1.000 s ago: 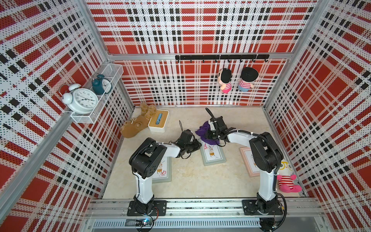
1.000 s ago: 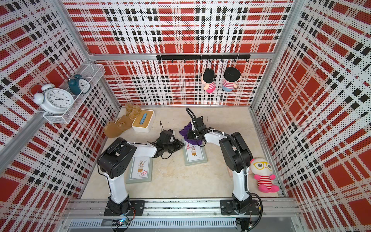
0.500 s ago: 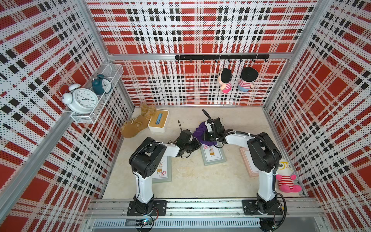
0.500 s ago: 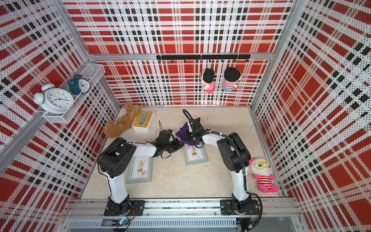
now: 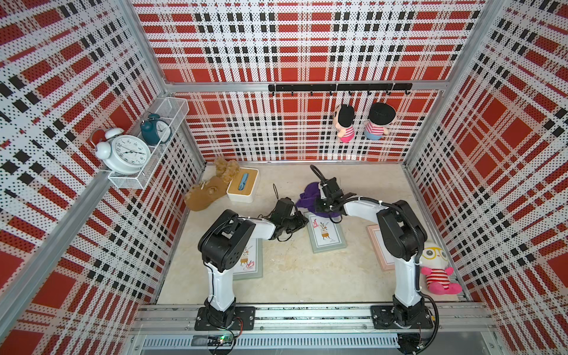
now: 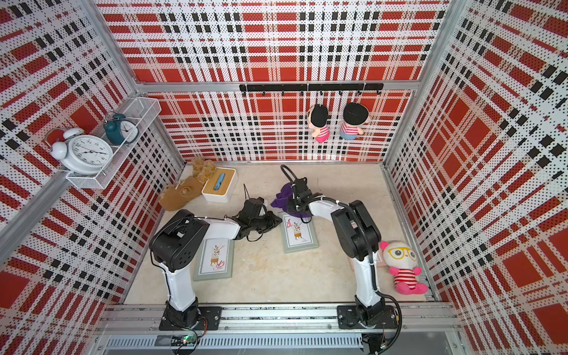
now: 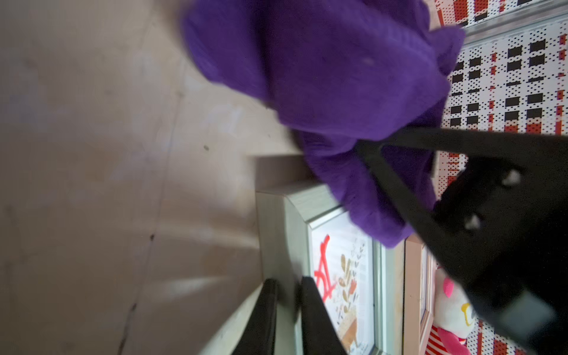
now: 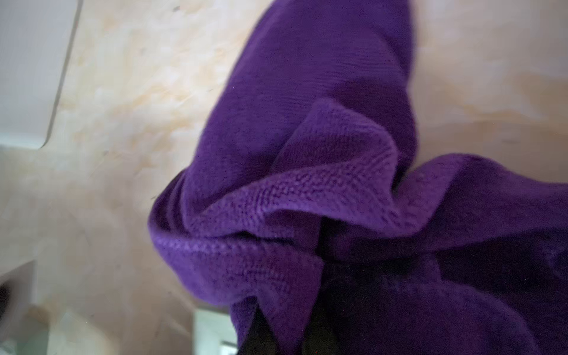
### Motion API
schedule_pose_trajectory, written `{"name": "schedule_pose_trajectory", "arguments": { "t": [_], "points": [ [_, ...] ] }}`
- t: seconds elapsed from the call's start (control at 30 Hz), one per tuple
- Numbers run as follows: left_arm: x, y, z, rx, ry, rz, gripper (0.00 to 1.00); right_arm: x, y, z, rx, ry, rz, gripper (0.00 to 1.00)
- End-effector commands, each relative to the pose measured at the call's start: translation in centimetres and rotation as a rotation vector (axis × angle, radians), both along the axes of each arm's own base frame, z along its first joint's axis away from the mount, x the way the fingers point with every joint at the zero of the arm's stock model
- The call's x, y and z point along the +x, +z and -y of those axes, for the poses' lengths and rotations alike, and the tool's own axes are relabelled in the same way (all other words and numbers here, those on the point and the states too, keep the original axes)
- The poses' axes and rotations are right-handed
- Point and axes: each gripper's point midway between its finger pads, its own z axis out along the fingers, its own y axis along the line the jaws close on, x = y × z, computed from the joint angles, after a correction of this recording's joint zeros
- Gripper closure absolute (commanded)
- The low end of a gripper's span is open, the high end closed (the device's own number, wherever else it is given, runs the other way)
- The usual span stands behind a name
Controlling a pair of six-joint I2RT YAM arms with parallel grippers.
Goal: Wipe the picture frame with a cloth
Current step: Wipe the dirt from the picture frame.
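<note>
Moved since a second ago: your right arm has swung the cloth (image 5: 309, 196) a little toward the left arm's side; the left arm has barely shifted.
Cloth: bunched at the far end of the middle picture frame (image 5: 325, 233), draped over its far rim and short of the red scribble (image 7: 322, 270) on the glass.
Right gripper (image 5: 322, 205): clamped on the cloth, folds wrapped round its fingers.
Left gripper (image 7: 287, 319): jaws nearly together with the frame's side rim between them; it looks to be pinching the frame.
Step in hand: bringing the cloth onto the glass, by my reading.
Doing it well: keep your left pinch steady so the frame cannot slide. Lower the wad flat, then drag it lightly through the scribble, keeping loose folds off the left fingers.
Wire basket (image 5: 129, 181): on the side wall; holds a white alarm clock (image 5: 127, 153) and a teal clock (image 5: 153, 132).
White box (image 5: 246, 196): wooden lid with a blue thing (image 5: 242, 181) in its slot; the inside is hidden.
</note>
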Motion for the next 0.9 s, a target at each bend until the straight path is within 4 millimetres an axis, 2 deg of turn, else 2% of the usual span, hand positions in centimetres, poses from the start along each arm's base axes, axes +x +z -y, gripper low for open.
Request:
{"name": "schedule_pose_trajectory", "arguments": {
  "t": [0.0, 0.2, 0.27, 0.33, 0.47, 0.5, 0.57, 0.63, 0.77, 0.83, 0.87],
  "points": [
    [-2.4, -6.1, -2.6, 0.160, 0.027, -0.155, 0.83, -4.0, -3.9, -0.2, -0.031, 0.054, -0.157, 1.00],
    [-2.6, -6.5, -3.0, 0.173, 0.034, -0.160, 0.83, -1.7, -5.0, 8.0, -0.133, -0.122, -0.166, 1.00],
    [-2.6, -6.5, -3.2, 0.176, 0.038, -0.159, 0.83, -1.4, -5.1, 8.6, -0.156, -0.130, -0.161, 1.00],
    [-2.7, -6.6, -3.3, 0.182, 0.041, -0.161, 0.84, -1.8, -5.1, 6.5, -0.133, -0.083, -0.163, 1.00],
    [-2.6, -6.7, -3.5, 0.183, 0.051, -0.163, 0.84, -4.6, -5.5, -0.4, -0.087, 0.060, -0.161, 1.00],
    [-2.6, -6.8, -3.6, 0.183, 0.055, -0.166, 0.84, -5.2, -5.7, -1.3, -0.073, 0.078, -0.162, 1.00],
    [-2.5, -6.7, -3.6, 0.181, 0.058, -0.165, 0.84, -5.6, -6.2, -1.2, -0.044, 0.046, -0.179, 1.00],
    [-2.6, -6.8, -3.6, 0.183, 0.057, -0.168, 0.84, -5.2, -6.9, 0.9, -0.063, 0.000, -0.187, 1.00],
    [-2.7, -6.8, -3.7, 0.183, 0.057, -0.168, 0.84, -3.1, -7.0, 7.2, -0.105, -0.121, -0.180, 1.00],
    [-2.7, -6.8, -3.6, 0.183, 0.055, -0.168, 0.84, -1.9, -5.9, 8.8, -0.065, -0.156, -0.179, 1.00],
    [-2.7, -6.8, -3.6, 0.182, 0.054, -0.168, 0.84, -1.5, -5.3, 8.6, -0.035, -0.147, -0.167, 1.00]
  ]
}}
